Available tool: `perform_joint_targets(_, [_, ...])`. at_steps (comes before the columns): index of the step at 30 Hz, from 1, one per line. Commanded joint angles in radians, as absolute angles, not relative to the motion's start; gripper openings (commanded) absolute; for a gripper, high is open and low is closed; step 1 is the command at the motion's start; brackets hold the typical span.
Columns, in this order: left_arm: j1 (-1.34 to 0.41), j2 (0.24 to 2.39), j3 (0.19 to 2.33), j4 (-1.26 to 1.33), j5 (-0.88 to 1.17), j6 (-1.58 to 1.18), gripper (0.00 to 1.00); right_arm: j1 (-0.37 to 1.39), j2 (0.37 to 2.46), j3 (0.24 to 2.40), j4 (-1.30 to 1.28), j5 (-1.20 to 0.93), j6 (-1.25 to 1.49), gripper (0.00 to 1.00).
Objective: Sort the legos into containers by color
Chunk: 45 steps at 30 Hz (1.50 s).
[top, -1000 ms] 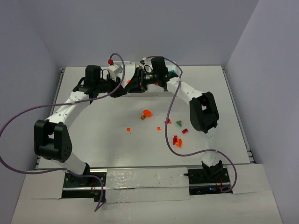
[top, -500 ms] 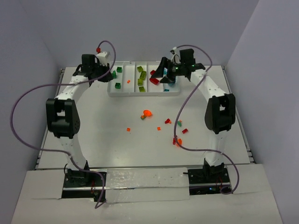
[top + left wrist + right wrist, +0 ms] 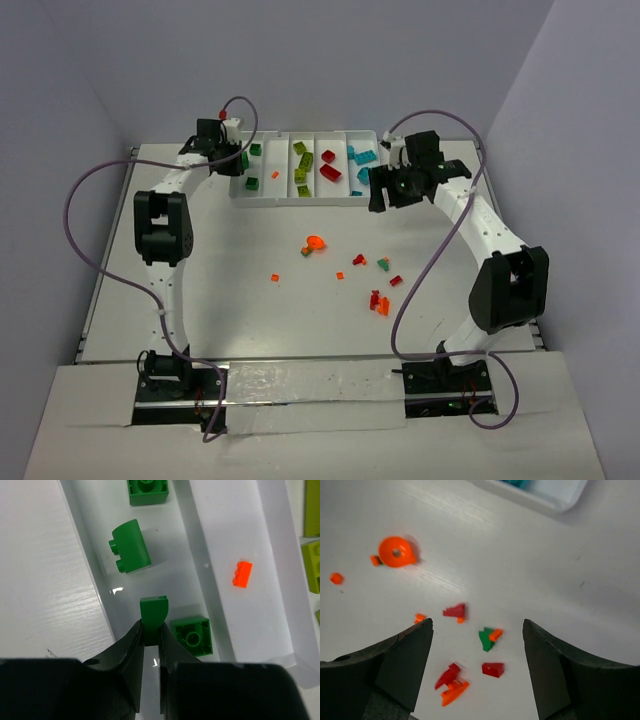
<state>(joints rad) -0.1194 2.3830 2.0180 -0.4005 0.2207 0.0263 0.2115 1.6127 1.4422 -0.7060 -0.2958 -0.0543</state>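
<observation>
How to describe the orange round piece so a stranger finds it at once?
Find the white tray at the far side of the table. In front of its middle lies the orange round piece. It alone is a disc with a hole; nearby bits are smaller and angular.

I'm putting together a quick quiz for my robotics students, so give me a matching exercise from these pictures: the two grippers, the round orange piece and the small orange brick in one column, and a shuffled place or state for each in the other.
Column one
1. left gripper
2. right gripper
3. round orange piece
4. small orange brick

Column two
A. open, holding nothing
B. lying on the table
C. shut on a dark green piece
D. in a compartment of the white tray

Pairs: 1-C, 2-A, 3-B, 4-D
</observation>
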Motion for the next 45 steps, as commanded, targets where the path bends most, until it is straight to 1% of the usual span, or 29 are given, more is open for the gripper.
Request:
perform_joint_targets(1, [-0.127,2.385,2.049,-0.408,0.194,0.034,0.19,0.214,1.554,1.323,-0.825,-0.206,-0.216,0.76])
perform_joint_targets(2, [-0.128,2.384,2.046,-0.407,0.193,0.037,0.22,0.213,1.54,1.304,-0.833,-0.21,-0.23,0.74])
perform_joint_targets(3, [-0.129,2.386,2.048,-0.41,0.195,0.04,0.3,0.214,1.522,1.28,-0.842,-0.206,-0.248,0.71])
perform_joint_targets(4, [-0.129,2.389,2.051,-0.417,0.201,0.044,0.4,0.215,1.512,1.254,-0.853,-0.192,-0.269,0.68])
perform_joint_targets(7, [-0.131,2.389,2.062,-0.435,0.222,0.049,0.51,0.213,1.502,1.217,-0.886,-0.146,-0.315,0.59])
perform_joint_targets(10, [-0.138,2.368,2.06,-0.443,0.247,0.061,0.59,0.215,1.499,1.179,-0.916,-0.137,-0.372,0.56])
perform_joint_targets(12, [-0.143,2.353,2.057,-0.445,0.253,0.069,0.6,0.215,1.497,1.161,-0.928,-0.142,-0.402,0.56])
perform_joint_targets(15, [-0.153,2.316,2.042,-0.453,0.318,0.098,0.62,0.215,1.476,1.136,-0.945,-0.217,-0.502,0.58])
perform_joint_targets(19, [-0.161,2.276,2.03,-0.501,0.45,0.135,0.63,0.213,1.445,1.123,-0.963,-0.31,-0.822,0.61])
perform_joint_targets(21, [-0.163,2.258,2.017,-0.517,0.501,0.146,0.64,0.213,1.436,1.114,-0.977,-0.343,-0.93,0.64])
perform_joint_targets(22, [-0.164,2.233,2.007,-0.53,0.569,0.157,0.64,0.213,1.431,1.108,-0.995,-0.383,-1.063,0.66])
perform_joint_targets(23, [-0.164,2.219,1.989,-0.534,0.596,0.158,0.64,0.213,1.438,1.102,-1.003,-0.396,-1.119,0.68])
perform_joint_targets(28, [-0.164,2.138,1.938,-0.555,0.743,0.132,0.66,0.215,1.527,1.138,-1.071,-0.434,-1.348,0.69])
perform_joint_targets(35, [-0.164,2.045,1.893,-0.59,0.821,0.115,0.67,0.227,1.583,1.089,-1.029,-0.403,-1.468,0.67])
perform_joint_targets(45, [-0.164,1.989,1.841,-0.585,0.827,0.12,0.67,0.271,1.629,1.026,-0.976,-0.388,-1.493,0.64])
